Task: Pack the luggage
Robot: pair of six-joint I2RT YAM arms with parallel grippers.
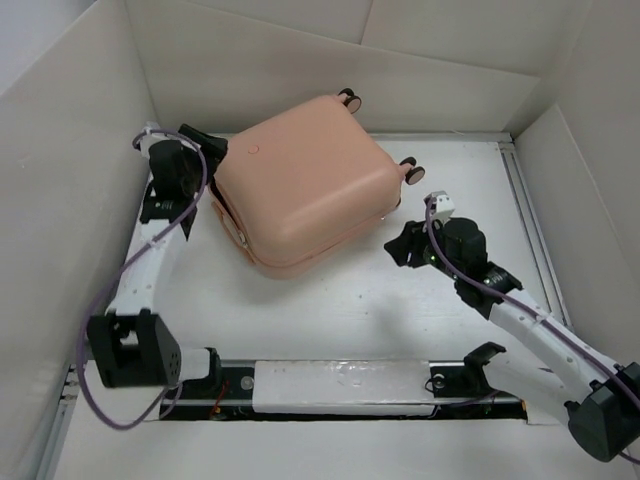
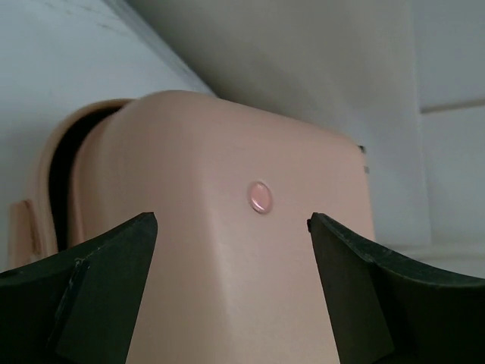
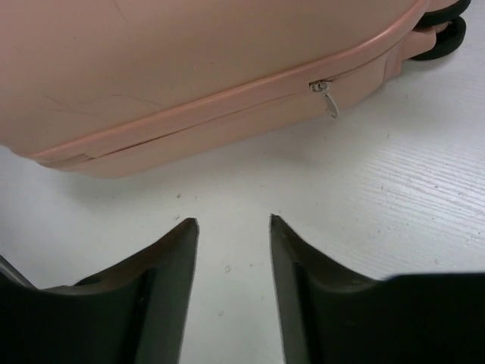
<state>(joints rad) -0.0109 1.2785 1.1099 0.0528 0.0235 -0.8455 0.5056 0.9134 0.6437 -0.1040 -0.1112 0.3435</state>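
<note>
1. Lying flat on the table (image 1: 330, 320), turned askew: the luggage (image 1: 305, 185), its pink shells nearly together, caster wheels (image 1: 350, 98) along its far-right edge.
2. At the luggage's far-left corner: left gripper (image 2: 232, 218), fingers spread wide, clamping nothing. Rounded pink corner fills the space between and beyond the fingers; contact with the shell impossible to tell.
3. On that same corner of the luggage: a small round stud (image 2: 260, 196). Left of it, a dark gap (image 2: 64, 159) along the seam.
4. Just off the luggage's right side, well above the table: right gripper (image 3: 233, 220), fingers moderately parted, only bare table between them, holding nothing, clear of the shell.
5. On the luggage's side seam facing the right gripper: a metal zipper pull (image 3: 329, 97), hanging down.
</note>
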